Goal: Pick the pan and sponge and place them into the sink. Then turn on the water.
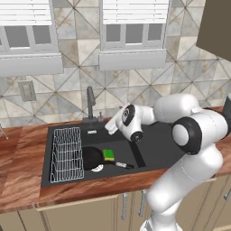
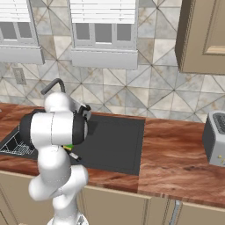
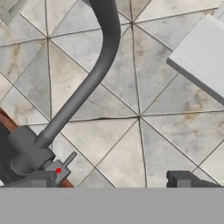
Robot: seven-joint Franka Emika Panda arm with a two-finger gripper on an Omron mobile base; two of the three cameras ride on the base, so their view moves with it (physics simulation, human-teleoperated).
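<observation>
Closest to my hand camera are the two dark fingertips (image 3: 39, 178) rising at the bottom edge, set wide apart with bare tiled wall between them, so I read the gripper (image 3: 114, 179) as spread and holding nothing. Only the tips' upper ends show; the rest is cut off below.

Just above the left tip sits the faucet (image 3: 94, 74), its dark base block beside a small grey lever (image 3: 64, 165) with a red dot. I cannot tell whether the tip touches that lever. The spout curves up and runs out of the top of the frame, so its mouth is hidden there. I see no blue stream in any view.

From the left base camera the gripper (image 1: 112, 126) hovers over the back edge of the sink (image 1: 158, 144), just right of the faucet, and the fingers themselves are too small to make out. The pan (image 1: 91, 158) lies in the basin near its front edge, against the white wire rack (image 1: 66, 153), with its thin handle pointing right. The sponge (image 1: 108, 154) lies on the pan's right side, where the handle starts.

From the right base camera my own arm covers most of the basin; only a sliver of green sponge (image 2: 68, 147) and the handle's tip peek out below the elbow. A toaster (image 2: 215, 138) is cut off at the right edge of the worktop (image 2: 176, 149).
</observation>
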